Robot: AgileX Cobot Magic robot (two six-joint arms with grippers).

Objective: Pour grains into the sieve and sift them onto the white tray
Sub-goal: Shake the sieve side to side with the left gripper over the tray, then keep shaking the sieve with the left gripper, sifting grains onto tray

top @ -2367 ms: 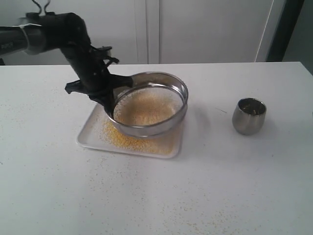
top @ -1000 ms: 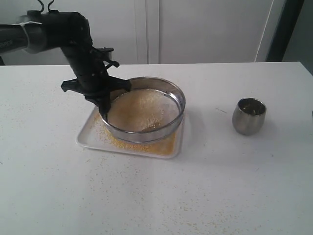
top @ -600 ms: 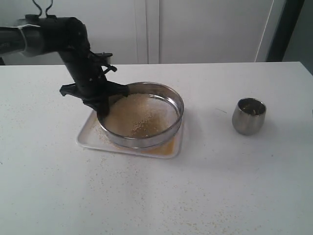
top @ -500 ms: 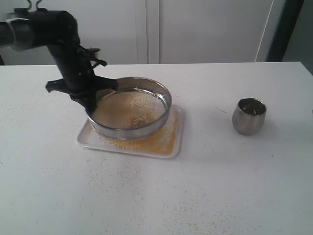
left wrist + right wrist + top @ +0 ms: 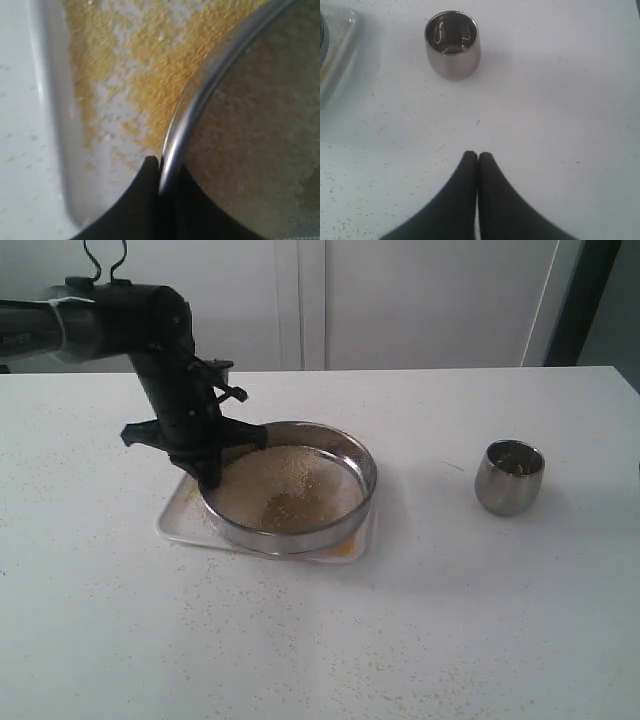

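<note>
Desk: matt white top, speckled with stray yellow granules, thickest along its near edge.
Tray: flat, white and glossy, with rounded corners and a low rim. It lies left of centre under the sieve.
Sieve: wide, shallow ring of polished steel with a fine mesh floor. It sits over the tray and covers most of it. I cannot tell whether it touches the tray.
Grains: a pale sandy layer spread on the mesh, with a darker patch near the middle.
Left hand: black and clamped on the sieve's left rim, one finger inside and one outside.
Cup: small rounded steel cup with a mirror finish, upright, well apart to the right.
Left wrist view: shows my left hand pinching the thin bright rim of the sieve. Golden meal is streaked over the tray beside it, which the exterior view hides.
Right wrist view: the only view of my right hand, with its fingers together and empty above bare desk. The cup stands beyond it.
</note>
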